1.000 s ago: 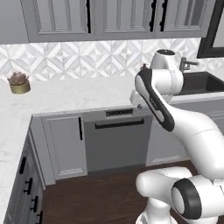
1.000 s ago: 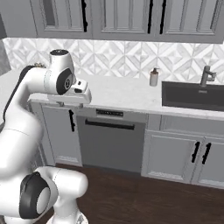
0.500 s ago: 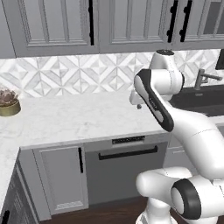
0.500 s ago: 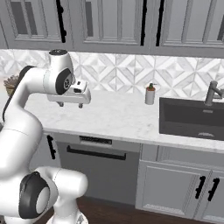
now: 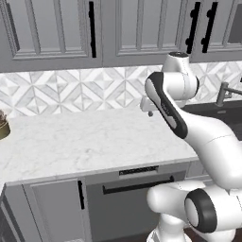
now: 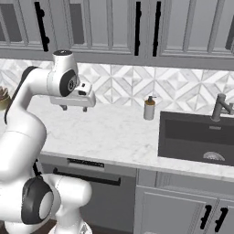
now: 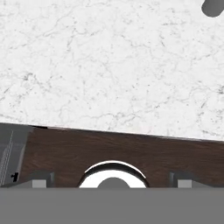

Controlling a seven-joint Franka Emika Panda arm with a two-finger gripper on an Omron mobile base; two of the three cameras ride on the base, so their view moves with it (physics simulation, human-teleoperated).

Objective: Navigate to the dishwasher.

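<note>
Since the dishwasher (image 5: 134, 201) sat right below the bench (image 5: 90, 142) edge and just ahead of the robot's base, the main risk looked like overshoot: any further forward drive could have bumped the base into its front or the cabinet (image 6: 183, 210) beside it. A sideways drift could also have left the base off-centre, lined up with the grey panelled door (image 5: 54, 212) to its left rather than the appliance. The arm hung out over the bench, so a lurch might have swung the tool (image 6: 73, 108) toward the soap bottle (image 6: 149, 108) or the backsplash.

The dishwasher showed as a flat dark grey front with a long black horizontal bar handle (image 5: 138, 185) and a thin dark control strip (image 5: 138, 170) tucked under the bench lip; in the right base view the robot's body partly covered it. Its door looked closed.

The tool hovered above the marble, pointing down, holding nothing; its fingers looked spread apart. A sink (image 6: 196, 137) and faucet (image 6: 221, 106) lay to the right, a small potted plant (image 5: 3, 125) far left.
</note>
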